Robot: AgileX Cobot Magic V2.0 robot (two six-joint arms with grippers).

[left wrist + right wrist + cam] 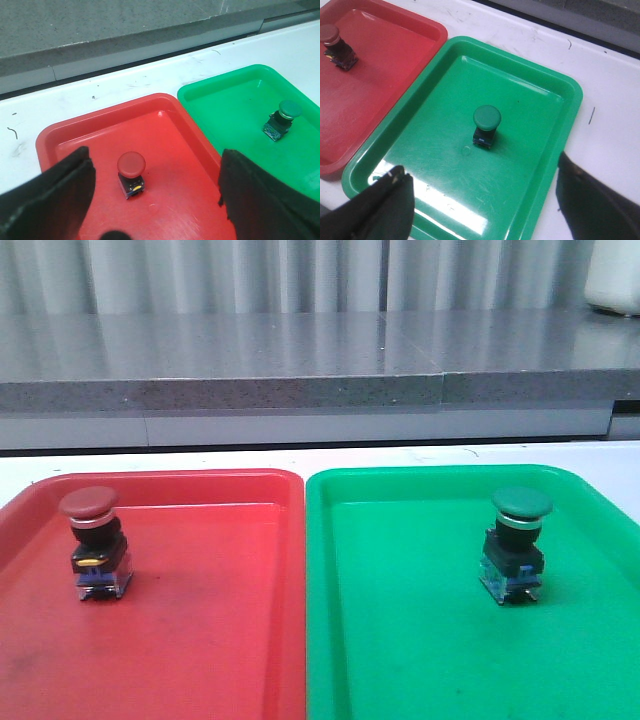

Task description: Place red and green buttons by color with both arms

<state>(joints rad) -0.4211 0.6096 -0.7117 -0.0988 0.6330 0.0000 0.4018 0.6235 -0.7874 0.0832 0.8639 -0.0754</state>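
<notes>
The red button (96, 543) stands upright in the red tray (200, 660), near its left side; it also shows in the left wrist view as the red button (131, 173) and far off as the red button (335, 46). Upright in the green tray (420, 660) is the green button (516, 544), seen too as the green button (283, 119) and the green button (485, 125). My left gripper (156, 200) hangs open above the red tray, empty. Over the green tray's near corner my right gripper (482, 200) is open and empty. Neither gripper shows in the front view.
The two trays lie side by side on a white table (100, 95), red tray (170, 210) left, green tray (235, 110) right. A grey speckled ledge (300, 360) runs along the back of the table.
</notes>
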